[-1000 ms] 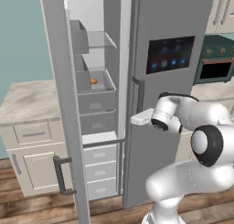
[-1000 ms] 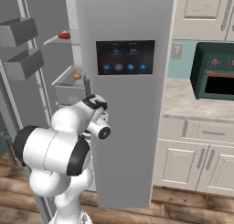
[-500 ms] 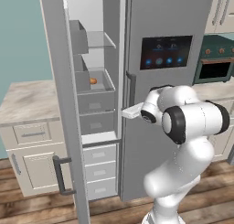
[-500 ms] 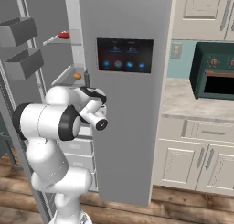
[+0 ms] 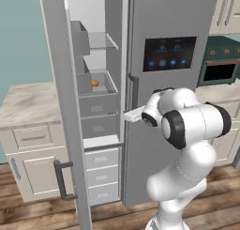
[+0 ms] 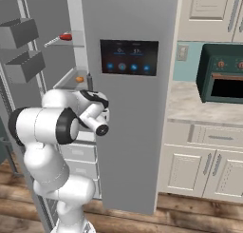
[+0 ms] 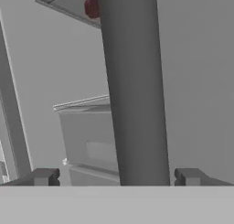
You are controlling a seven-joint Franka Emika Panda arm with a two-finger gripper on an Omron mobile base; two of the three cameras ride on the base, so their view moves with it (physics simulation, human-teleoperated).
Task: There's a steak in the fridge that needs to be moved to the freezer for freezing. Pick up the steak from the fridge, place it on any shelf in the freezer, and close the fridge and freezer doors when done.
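We have our gripper (image 7: 116,176) wide around the door handle (image 7: 132,86); the steak (image 6: 65,36) is on its freezer shelf.

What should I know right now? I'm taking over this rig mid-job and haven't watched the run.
Gripper: open, fingers on either side of the bar handle of the panel door, not clamped.
Steak: on an upper glass shelf inside, left of that handle, already moved to the freezer.
Plain door: wide open.
Done: steak put in the freezer, panel door pushed shut, hand at its handle.
Left: let go of this handle, close the plain door.
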